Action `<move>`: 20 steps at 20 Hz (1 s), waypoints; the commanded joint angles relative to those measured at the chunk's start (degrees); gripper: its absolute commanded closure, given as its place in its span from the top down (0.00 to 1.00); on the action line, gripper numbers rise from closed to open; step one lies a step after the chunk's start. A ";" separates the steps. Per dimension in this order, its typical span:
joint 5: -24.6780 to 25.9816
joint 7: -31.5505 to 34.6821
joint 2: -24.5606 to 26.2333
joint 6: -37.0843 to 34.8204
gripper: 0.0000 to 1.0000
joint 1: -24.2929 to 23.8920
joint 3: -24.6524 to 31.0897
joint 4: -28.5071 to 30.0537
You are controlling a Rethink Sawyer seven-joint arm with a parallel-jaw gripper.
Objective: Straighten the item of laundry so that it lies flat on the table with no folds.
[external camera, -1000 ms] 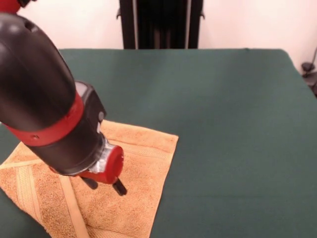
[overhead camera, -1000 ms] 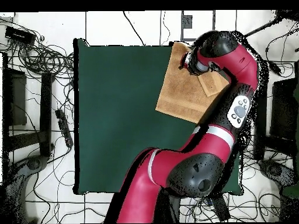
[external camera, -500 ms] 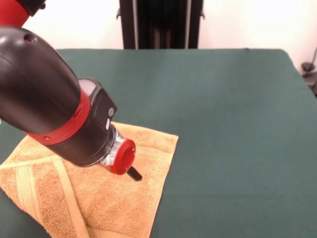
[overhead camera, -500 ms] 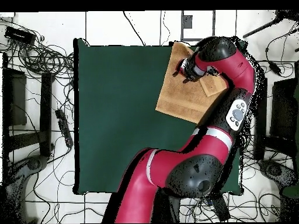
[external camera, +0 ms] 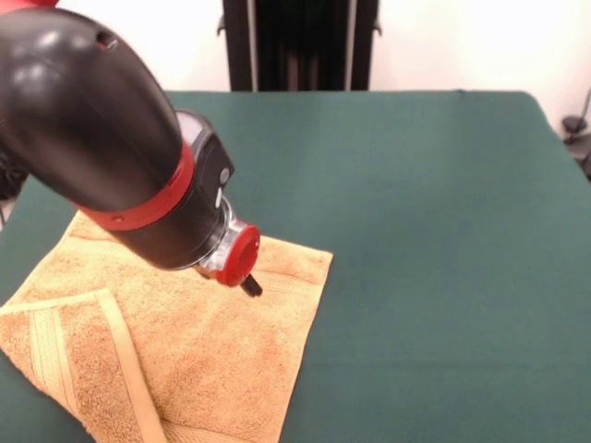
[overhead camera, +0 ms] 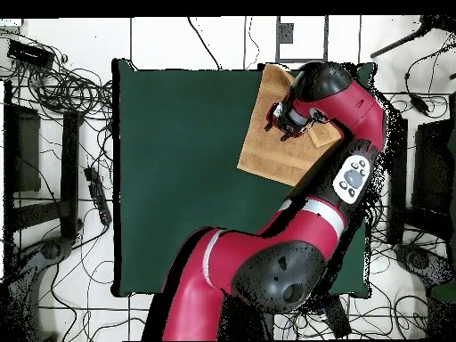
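The towel (external camera: 185, 351) lies at the table's (external camera: 434, 231) 8 o'clock corner in the front view, not yet flat: one corner is folded back over the body at the towel's own 8 o'clock, its woven band face up. That flap looks like what remains to undo. The arm (external camera: 111, 148) slants down from 11 o'clock, wrist tilted, so the gripper (external camera: 251, 287) hangs just above the towel's 1 o'clock part, well apart from the fold. Only a dark tip shows, but the gripper is open
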State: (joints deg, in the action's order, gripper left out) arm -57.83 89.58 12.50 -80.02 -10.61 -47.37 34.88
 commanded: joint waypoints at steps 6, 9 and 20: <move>5.46 9.82 1.21 12.10 1.00 2.76 12.92 13.26; 5.88 9.06 2.33 14.10 1.00 1.94 14.73 11.99; 7.47 9.62 2.98 12.84 1.00 0.29 22.24 11.02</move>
State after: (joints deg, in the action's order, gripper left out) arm -50.77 89.58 11.14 -68.83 -10.68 -37.49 40.36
